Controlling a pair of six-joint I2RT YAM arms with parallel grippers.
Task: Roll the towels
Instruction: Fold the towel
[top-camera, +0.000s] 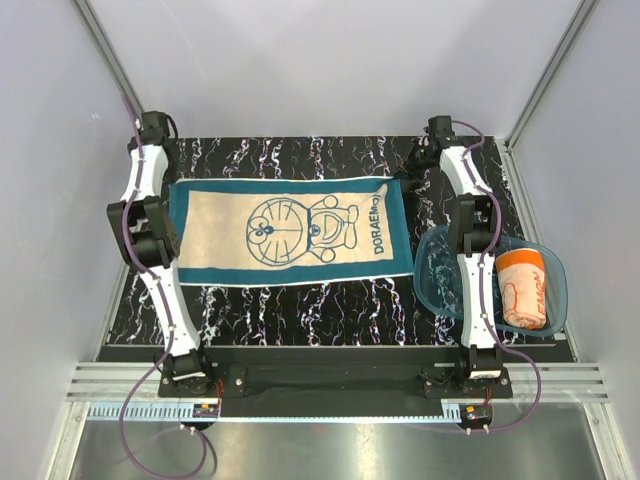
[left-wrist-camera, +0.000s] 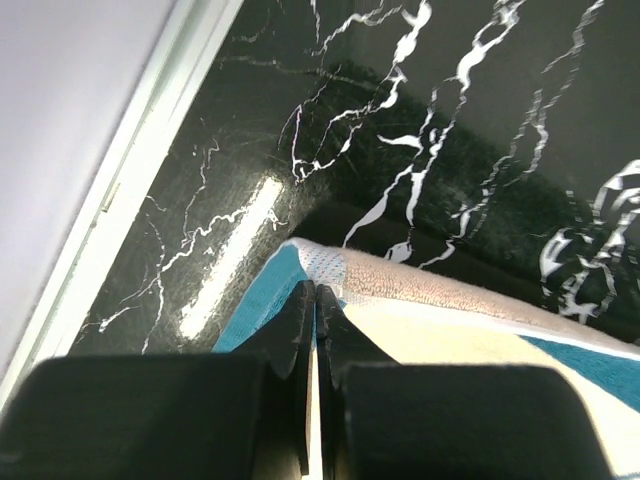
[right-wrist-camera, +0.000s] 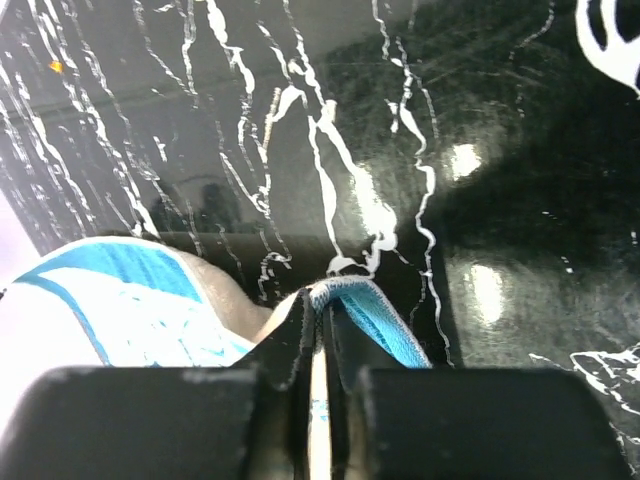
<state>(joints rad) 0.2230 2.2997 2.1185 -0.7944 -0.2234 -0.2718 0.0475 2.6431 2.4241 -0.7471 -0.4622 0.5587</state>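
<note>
Left claw (left-wrist-camera: 315, 292), towel (left-wrist-camera: 440, 325), marbled table (left-wrist-camera: 470, 130), pale walls (top-camera: 330, 60)

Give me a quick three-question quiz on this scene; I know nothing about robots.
1. True or false: the orange towel lies rolled up in the tray.
2. What does the left gripper pinch? A) the tray B) a corner of the teal towel C) nothing
3. How many towels lie spread flat on the table?
Key: 1 true; 2 B; 3 one.
</note>
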